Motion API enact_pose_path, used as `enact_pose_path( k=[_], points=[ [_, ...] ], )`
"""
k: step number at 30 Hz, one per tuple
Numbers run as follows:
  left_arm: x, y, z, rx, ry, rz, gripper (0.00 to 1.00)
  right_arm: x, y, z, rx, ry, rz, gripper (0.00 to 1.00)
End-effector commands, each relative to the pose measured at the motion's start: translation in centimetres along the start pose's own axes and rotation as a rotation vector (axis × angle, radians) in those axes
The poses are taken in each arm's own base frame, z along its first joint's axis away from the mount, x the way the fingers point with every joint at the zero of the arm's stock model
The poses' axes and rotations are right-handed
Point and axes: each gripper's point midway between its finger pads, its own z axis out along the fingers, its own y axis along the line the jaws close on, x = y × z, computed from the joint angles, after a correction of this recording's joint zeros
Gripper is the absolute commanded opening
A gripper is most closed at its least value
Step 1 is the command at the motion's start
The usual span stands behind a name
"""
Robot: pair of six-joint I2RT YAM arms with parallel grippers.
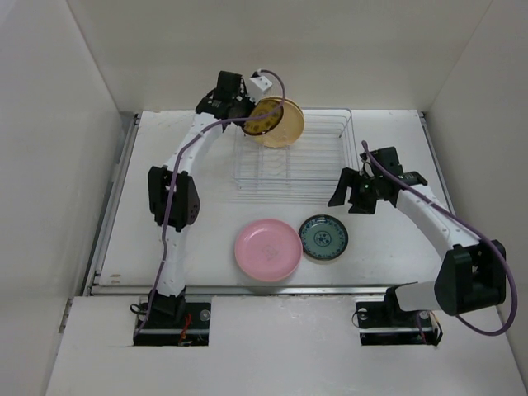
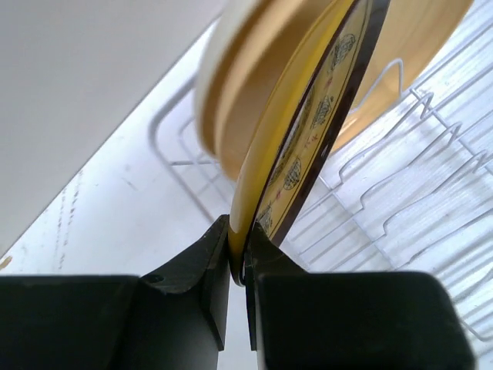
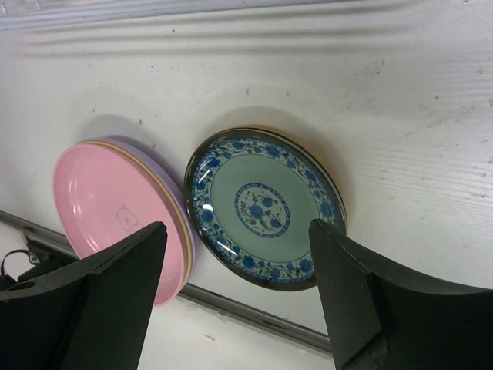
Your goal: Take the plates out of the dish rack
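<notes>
**Item: left claw** [image 2: 238,258]. It is clenching on the lower rim of the amber patterned plate [image 2: 320,116], taking only a thin bite of the edge. The plate is being lifted out at the far-left corner of the dish rack [image 1: 297,161].

**Item: tan plate** [image 2: 416,31]. It is standing upright in the rack just behind the amber one. I cannot tell whether the two are touching.

**Item: pink plate** [image 3: 108,204]. It is lying on top of a short stack on the tabletop [image 1: 214,223], on the near side of the rack. Lavender and yellow edges are showing beneath it.

**Item: blue-and-teal patterned plate** [image 3: 266,208]. It is lying flat just beside that stack.

**Item: right claw** [image 1: 356,198]. It is hanging released and is holding nothing.

**Hazards, as I am judging them:**
- With so little rim between the fingers, the amber plate is likely to pivot or slip while its weight is hanging free.
- If it is lifted at a slant, its edge could catch a wire divider, jolting the rack or wrenching the plate loose.
- The close tan plate could be dragged along or tipped over.
- Room beside the stack is looking tight for a set-down, so a careless landing could clip the patterned plate.

**Pose, left arm:** It is rising from its base and bending at the elbow over the tabletop's left side. The forearm is arching forward to the rack's far corner, with the wrist turning inward toward the plates.

**Pose, right arm:** It is folding inward from the right. Its claw is pointing down near the rack's near-right corner, above the unloaded plates.
</notes>
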Motion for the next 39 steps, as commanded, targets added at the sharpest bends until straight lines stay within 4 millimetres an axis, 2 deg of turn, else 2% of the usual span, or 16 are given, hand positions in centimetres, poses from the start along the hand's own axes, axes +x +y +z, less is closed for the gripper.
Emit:
enact_pose_path(
  k=[1,3,8,10,12,15,16,17,18,20,24,30,32,33,37,39],
  points=[
    [-5.4,1.9,-5.7,-0.056,-0.140,-0.030,0.00,-1.5,1.8,-1.4,-0.043,-0.062,-0.035,0.80],
    [-5.9,1.8,-6.4,-0.049,-0.151,-0.050,0.00,-1.6,2.0,-1.6,-0.047,-0.071,-0.039,0.80],
    [-7.2,2.5,-10.8,-0.066,-0.173,-0.158,0.00,-1.7,2.0,-2.2,-0.030,-0.098,-0.039,0.80],
    [-6.9,1.7,-12.5,-0.050,-0.143,-0.227,0.00,-2.3,2.2,-3.4,-0.016,-0.143,-0.020,0.80],
    [-6.9,-0.6,-14.3,0.053,-0.130,-0.272,0.00,-3.5,1.5,-4.7,0.057,-0.216,0.043,0.80],
    [-5.0,-7.0,-15.8,0.289,-0.016,-0.332,0.00,-5.1,1.7,-7.6,0.086,-0.345,0.112,0.80],
    [-4.9,-10.0,-16.5,0.370,0.016,-0.320,0.00,-5.8,1.4,-9.7,0.118,-0.421,0.133,0.80],
    [-2.8,-12.7,-16.8,0.455,0.114,-0.339,0.00,-6.2,1.2,-10.8,0.136,-0.467,0.177,0.80],
    [-2.5,-15.4,-17.4,0.563,0.139,-0.336,0.00,-6.5,0.9,-11.9,0.156,-0.511,0.199,0.80],
    [-0.9,-20.4,-17.4,0.698,0.238,-0.305,0.00,-7.0,-0.2,-14.6,0.215,-0.616,0.236,0.80],
    [1.2,-26.8,-16.0,0.762,0.363,-0.172,0.00,-7.0,-0.9,-17.3,0.244,-0.706,0.247,0.80],
    [4.4,-31.1,-11.7,0.699,0.487,-0.056,0.00,-5.8,-0.9,-20.0,0.209,-0.778,0.269,0.80],
    [5.3,-31.9,-10.9,0.680,0.522,-0.028,0.00,-5.5,-1.0,-20.2,0.203,-0.785,0.269,0.80],
    [6.6,-32.5,-10.3,0.683,0.564,-0.008,0.00,-5.0,-1.1,-20.0,0.202,-0.772,0.267,0.80],
    [8.0,-33.9,-9.2,0.669,0.609,0.033,0.00,-4.5,-1.0,-19.7,0.191,-0.750,0.262,0.80],
    [8.0,-34.1,-8.6,0.652,0.605,0.049,0.05,-4.4,-0.9,-19.6,0.183,-0.744,0.260,0.80]
  ],
)
